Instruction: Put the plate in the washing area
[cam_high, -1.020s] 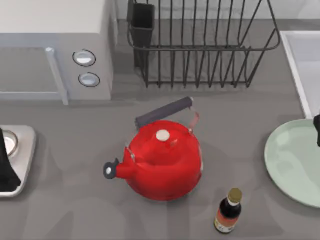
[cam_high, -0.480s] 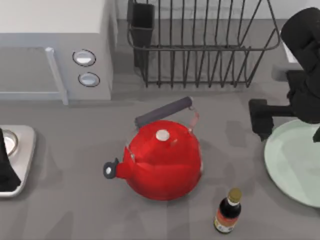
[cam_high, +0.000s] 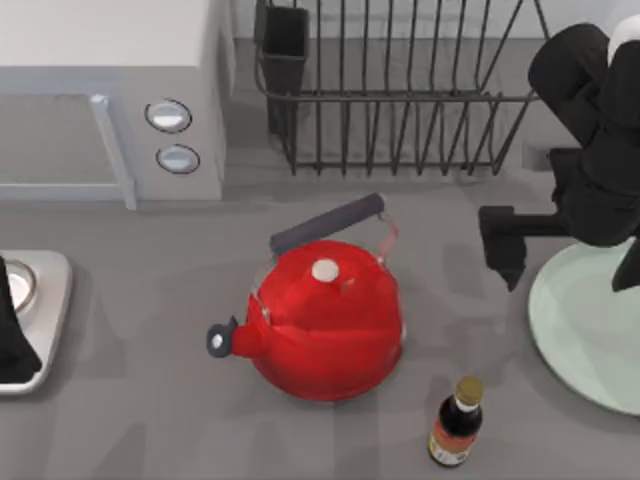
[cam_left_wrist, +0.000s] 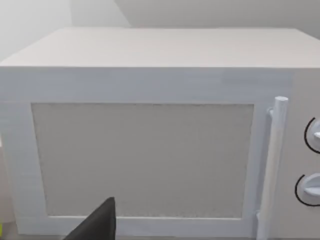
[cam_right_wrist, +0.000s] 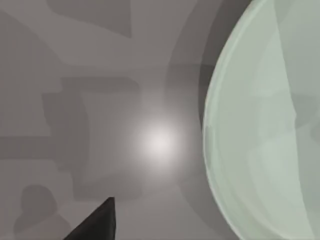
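Observation:
The pale mint-green plate (cam_high: 585, 335) lies flat on the counter at the right edge, partly cut off by the view. My right gripper (cam_high: 565, 258) hangs over the plate's left rim, open, with one finger (cam_high: 500, 248) over the counter left of the plate and the other at the frame's right edge. The right wrist view looks down on the plate's (cam_right_wrist: 265, 125) rim, with one dark fingertip (cam_right_wrist: 97, 222) above bare counter. The washing area is hidden behind my right arm. My left gripper (cam_high: 10, 335) is parked at the far left, facing the microwave.
A red kettle (cam_high: 325, 320) stands mid-table. A dark sauce bottle (cam_high: 455, 422) stands just left of the plate. A black wire dish rack (cam_high: 400, 90) sits at the back, a white microwave (cam_high: 110, 90) back left, and a small grey appliance (cam_high: 45, 300) at the left edge.
My right arm has come in from the right edge and moved left. Its open gripper now spans the plate's left rim. The plate and my left arm have not moved.

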